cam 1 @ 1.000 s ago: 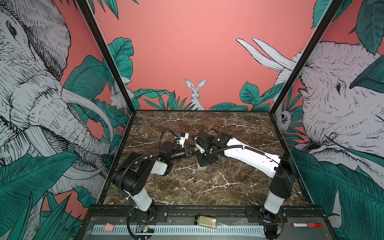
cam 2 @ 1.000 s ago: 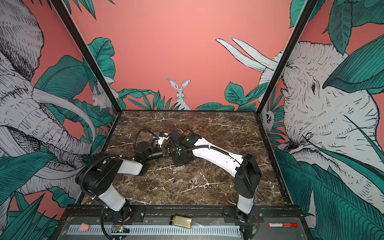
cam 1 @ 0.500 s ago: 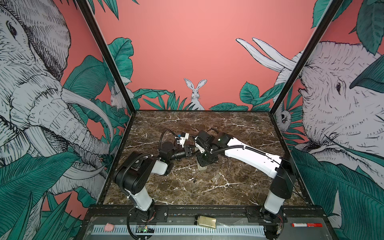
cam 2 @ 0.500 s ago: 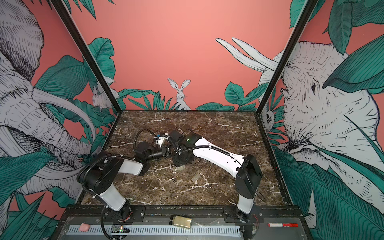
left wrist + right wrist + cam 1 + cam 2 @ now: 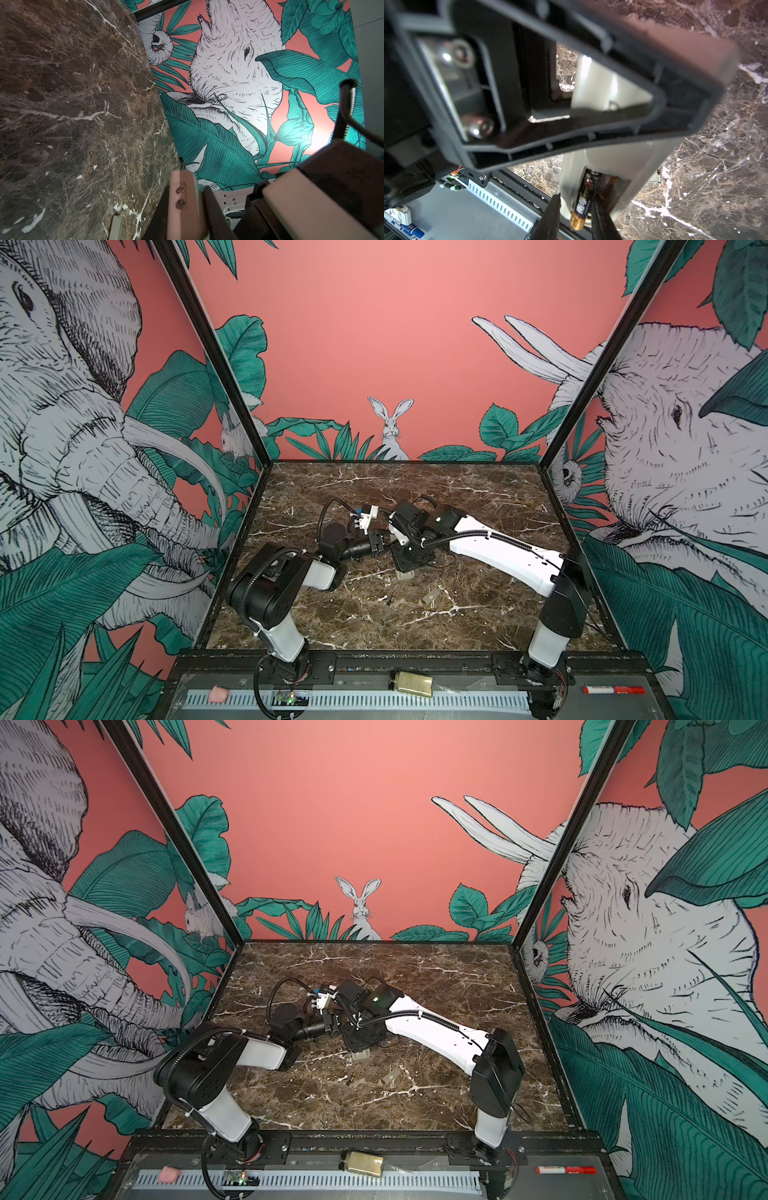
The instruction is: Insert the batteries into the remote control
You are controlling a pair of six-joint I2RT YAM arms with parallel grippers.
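Note:
The remote control (image 5: 623,162) is held on edge above the marble, plain beige back and open battery recess facing my right wrist camera. My left gripper (image 5: 186,193) is shut on its body (image 5: 182,216). In both top views only its beige end (image 5: 405,573) (image 5: 360,1055) shows, below the two grippers. One of the batteries (image 5: 580,209), black with a brassy end, lies in the recess. My right gripper (image 5: 576,199) straddles it, open, with a gap beside one finger. A black frame of the left gripper (image 5: 571,135) hides the remote's middle.
A small flat beige cover (image 5: 432,596) (image 5: 392,1075) (image 5: 116,227) lies on the marble near the front. A tiny dark bit (image 5: 388,600) lies beside it. On the front ledge sit a jar (image 5: 410,684), a red marker (image 5: 613,689) and a pink lump (image 5: 217,694). Walls close three sides.
Both arms stay almost where they were. The right gripper's fingers have eased apart around the battery.

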